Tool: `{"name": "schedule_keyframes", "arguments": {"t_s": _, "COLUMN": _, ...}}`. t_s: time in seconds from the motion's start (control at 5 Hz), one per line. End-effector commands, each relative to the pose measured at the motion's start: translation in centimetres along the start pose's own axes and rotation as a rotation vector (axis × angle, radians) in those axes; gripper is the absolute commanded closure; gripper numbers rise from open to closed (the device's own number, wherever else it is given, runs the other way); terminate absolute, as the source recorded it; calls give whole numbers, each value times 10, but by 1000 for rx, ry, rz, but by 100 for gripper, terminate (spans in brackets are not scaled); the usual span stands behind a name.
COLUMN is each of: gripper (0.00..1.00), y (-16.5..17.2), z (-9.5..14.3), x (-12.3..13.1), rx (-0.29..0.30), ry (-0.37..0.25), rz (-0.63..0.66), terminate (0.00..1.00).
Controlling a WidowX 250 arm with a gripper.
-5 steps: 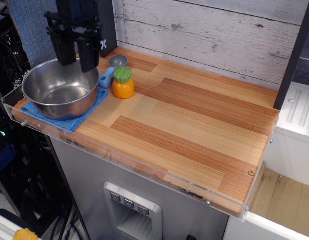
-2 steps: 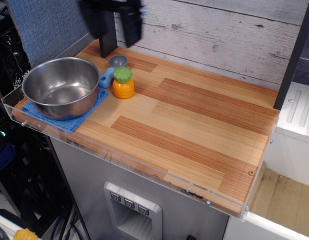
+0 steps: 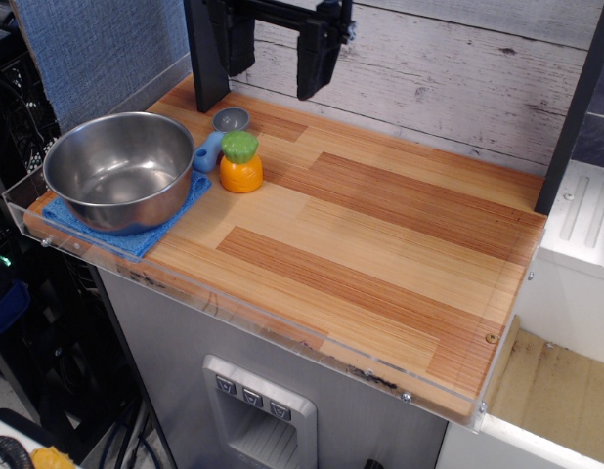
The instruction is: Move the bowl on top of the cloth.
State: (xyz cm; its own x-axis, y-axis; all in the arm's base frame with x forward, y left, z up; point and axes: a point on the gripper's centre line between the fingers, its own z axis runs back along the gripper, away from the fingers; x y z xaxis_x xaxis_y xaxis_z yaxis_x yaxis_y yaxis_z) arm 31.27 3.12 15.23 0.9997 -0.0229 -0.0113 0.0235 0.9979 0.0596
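The shiny steel bowl (image 3: 119,168) sits upright on the folded blue cloth (image 3: 136,233) at the left end of the wooden counter. The cloth shows only as a blue edge around the bowl's front and right side. My gripper (image 3: 275,61) hangs high at the back, above the counter and well to the right of the bowl. Its two black fingers (image 3: 315,64) are spread apart and hold nothing.
A small grey scoop with a blue handle (image 3: 217,137) and an orange-and-green toy fruit (image 3: 240,163) stand just right of the bowl. A clear plastic lip (image 3: 282,327) runs along the counter's front edge. A black post (image 3: 204,59) stands at the back left.
My gripper has risen from just over the bowl's far rim and moved right, away from the bowl. The bowl stays on the cloth.
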Motion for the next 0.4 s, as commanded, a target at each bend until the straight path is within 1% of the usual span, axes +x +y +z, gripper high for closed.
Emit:
{"name": "schedule_keyframes", "arguments": {"t_s": 0.0, "gripper": 0, "y": -4, "z": 9, "x": -4, "rx": 23, "ry": -10, "rz": -10, "terminate": 0}}
{"name": "schedule_keyframes", "arguments": {"t_s": 0.2, "gripper": 0, "y": -4, "z": 9, "x": -4, "rx": 23, "ry": -10, "rz": -10, "terminate": 100}}
